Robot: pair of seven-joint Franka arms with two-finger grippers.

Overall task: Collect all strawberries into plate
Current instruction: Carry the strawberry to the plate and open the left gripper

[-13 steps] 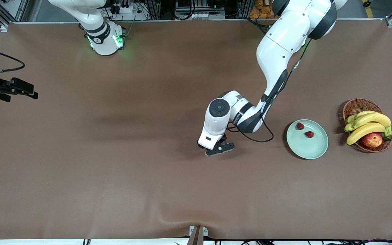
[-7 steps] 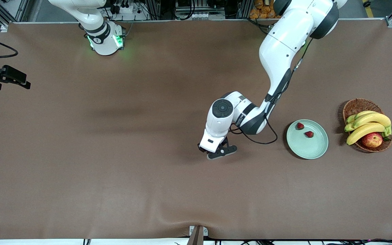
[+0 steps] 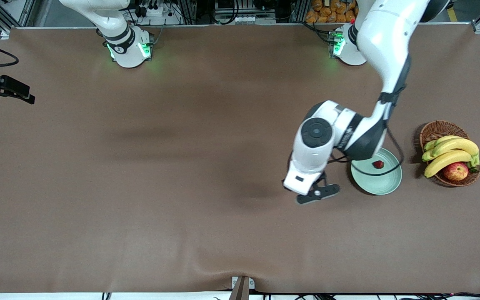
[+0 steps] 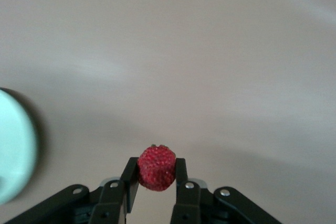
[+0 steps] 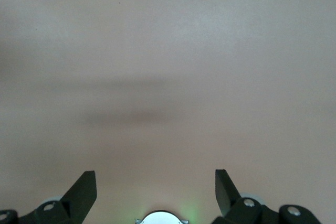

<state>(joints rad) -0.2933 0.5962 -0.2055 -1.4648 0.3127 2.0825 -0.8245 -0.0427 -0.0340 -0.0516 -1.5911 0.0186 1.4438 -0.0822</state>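
Strawberry (image 4: 156, 167) pinched in left hand (image 4: 156, 174), hidden in front view; right hand (image 5: 156, 190) wide open, empty.

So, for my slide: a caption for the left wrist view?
Left pincer shut on a strawberry above the table, plate nearby.

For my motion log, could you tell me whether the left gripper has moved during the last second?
Yes. The left gripper, shut on a strawberry, has shifted toward the plate and now hangs over the table beside its rim.
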